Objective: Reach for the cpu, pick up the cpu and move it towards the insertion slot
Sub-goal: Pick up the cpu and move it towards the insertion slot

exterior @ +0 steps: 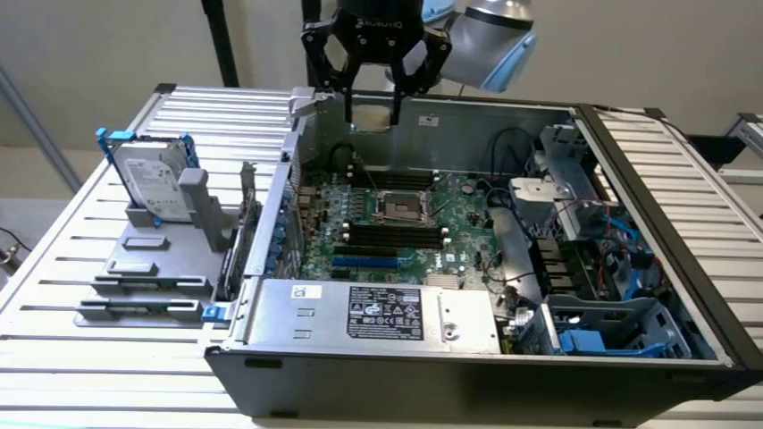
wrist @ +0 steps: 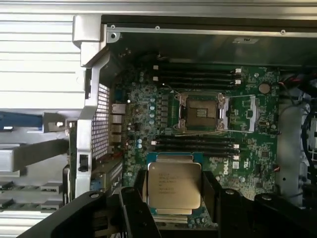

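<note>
in my wrist view the cpu (wrist: 174, 185) sits clamped between the fingers of my gripper (wrist: 173, 191), silvery top facing the camera — already lifted off. beyond it on the board lies the insertion slot (wrist: 200, 113), its dark centre bare, well apart from the chip and straight ahead past the near memory slots (wrist: 195, 145) — i judge that's the line to close.
</note>
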Action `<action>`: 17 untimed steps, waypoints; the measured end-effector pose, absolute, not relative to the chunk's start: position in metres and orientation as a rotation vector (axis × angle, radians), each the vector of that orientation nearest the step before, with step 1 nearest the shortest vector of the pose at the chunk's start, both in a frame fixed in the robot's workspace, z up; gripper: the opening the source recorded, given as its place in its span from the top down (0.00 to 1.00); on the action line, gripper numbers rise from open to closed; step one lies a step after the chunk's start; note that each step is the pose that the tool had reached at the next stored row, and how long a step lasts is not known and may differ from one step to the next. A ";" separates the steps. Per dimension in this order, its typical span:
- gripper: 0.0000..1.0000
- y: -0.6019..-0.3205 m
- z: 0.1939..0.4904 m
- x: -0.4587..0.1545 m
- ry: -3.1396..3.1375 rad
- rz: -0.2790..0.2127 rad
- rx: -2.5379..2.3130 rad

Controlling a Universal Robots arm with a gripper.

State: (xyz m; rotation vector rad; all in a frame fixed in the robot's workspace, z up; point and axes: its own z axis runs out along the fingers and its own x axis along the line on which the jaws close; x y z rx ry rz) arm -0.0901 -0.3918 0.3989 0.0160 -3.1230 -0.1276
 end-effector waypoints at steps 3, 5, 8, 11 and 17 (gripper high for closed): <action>0.46 -0.381 0.397 -0.083 -3.123 -0.126 0.016; 0.46 -0.373 0.396 -0.078 -3.123 -0.126 0.016; 0.46 -0.364 0.394 -0.070 -3.123 -0.124 0.016; 0.46 -0.358 0.392 -0.063 -3.123 -0.123 0.015; 0.46 -0.352 0.387 -0.050 -3.124 -0.123 -0.001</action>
